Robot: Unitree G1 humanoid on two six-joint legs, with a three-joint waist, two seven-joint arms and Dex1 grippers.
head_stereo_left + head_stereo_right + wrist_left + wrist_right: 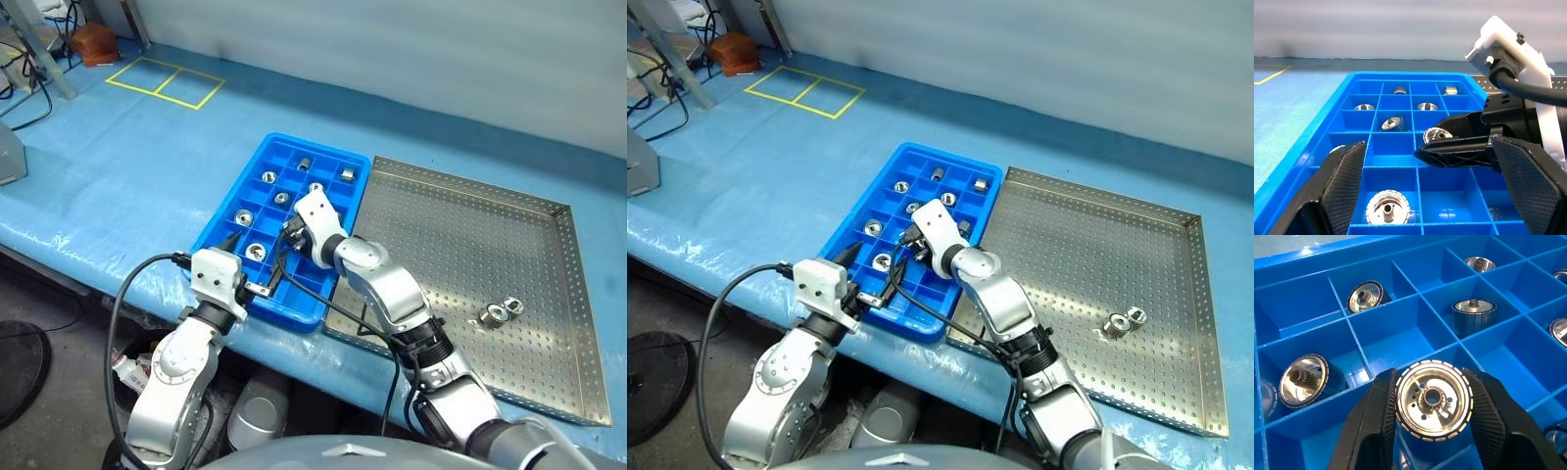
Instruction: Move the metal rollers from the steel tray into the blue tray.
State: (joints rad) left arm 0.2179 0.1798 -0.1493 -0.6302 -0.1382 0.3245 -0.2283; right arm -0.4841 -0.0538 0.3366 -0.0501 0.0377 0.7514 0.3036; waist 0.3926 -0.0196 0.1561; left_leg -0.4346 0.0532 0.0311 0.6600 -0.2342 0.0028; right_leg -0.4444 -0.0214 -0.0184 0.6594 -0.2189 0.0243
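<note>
The blue tray [299,311] lies on the table to the left of the steel tray [460,245]. Several metal rollers [257,251] sit singly in its compartments. My right gripper [291,233] hovers over the middle of the blue tray, opening around one metal roller [1433,404], which it is letting go just above a compartment. Two more metal rollers [500,312] lie together on the steel tray near its right side. My left gripper [253,264] is open at the blue tray's near edge, pointing across it, with nothing between its fingers [1342,181].
The trays rest on a blue-covered table [118,186] whose near edge runs just below the blue tray. Yellow tape squares [165,81] mark the far left of the table. A brown object [95,42] and cables lie beyond them.
</note>
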